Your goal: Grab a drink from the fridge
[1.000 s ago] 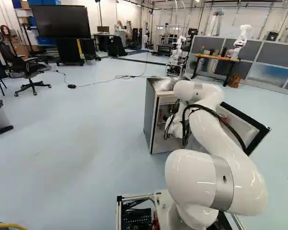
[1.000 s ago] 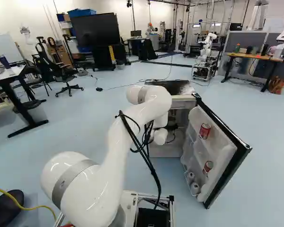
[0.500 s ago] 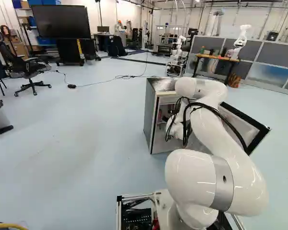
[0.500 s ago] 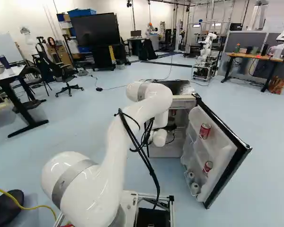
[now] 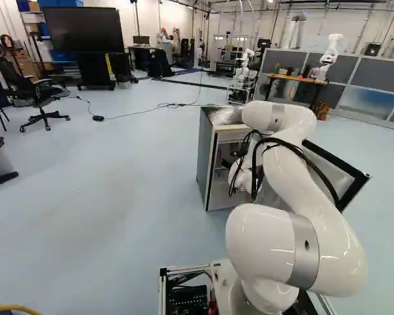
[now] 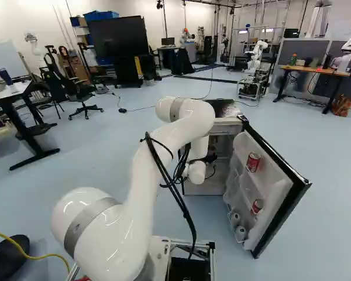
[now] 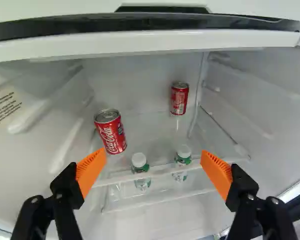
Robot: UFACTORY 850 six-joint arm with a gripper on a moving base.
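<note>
The nearer red can stood upright inside the fridge, ahead of one finger of the gripper; a farther can stood deeper. The gripper was released, empty. Correct procedure required centring the nearer can between both pads, clearing the shelf edge, then closing. Outward, the door hung open to the gripper's right; pale floor extended behind it.
</note>
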